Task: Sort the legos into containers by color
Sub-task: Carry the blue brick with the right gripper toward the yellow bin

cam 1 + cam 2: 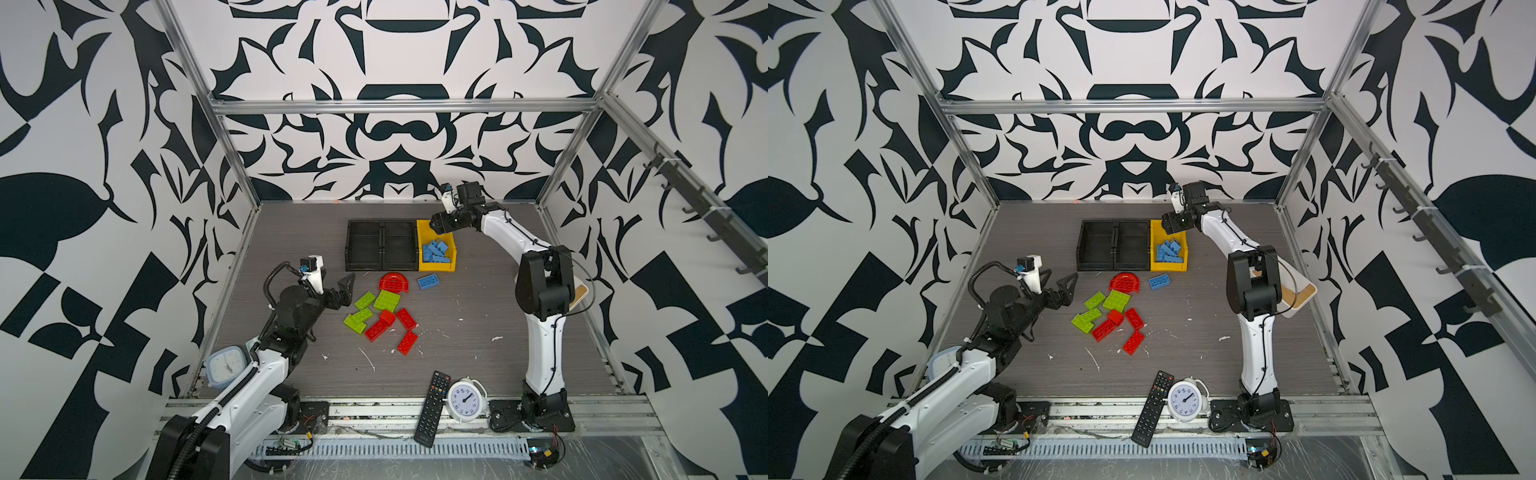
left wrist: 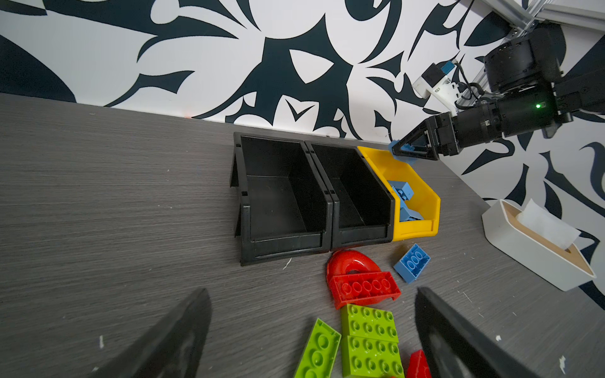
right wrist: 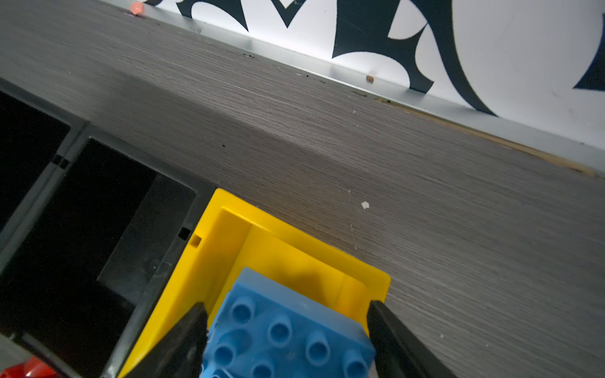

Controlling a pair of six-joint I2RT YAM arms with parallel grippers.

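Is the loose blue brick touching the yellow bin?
Apart: both top views show bare table between the loose blue brick and the yellow bin.

My two top views look down from high above the near edge of the grey wood-grain tabletop (image 1: 457, 353), sharing nearly the whole scene. My left wrist camera sits low, facing the joined black plastic trays (image 2: 327, 203) and yellow plastic bin (image 2: 414, 229) from some way off. My right wrist camera hangs close over that bin's back corner, a blue studded plastic brick (image 3: 288, 327) filling its foreground.
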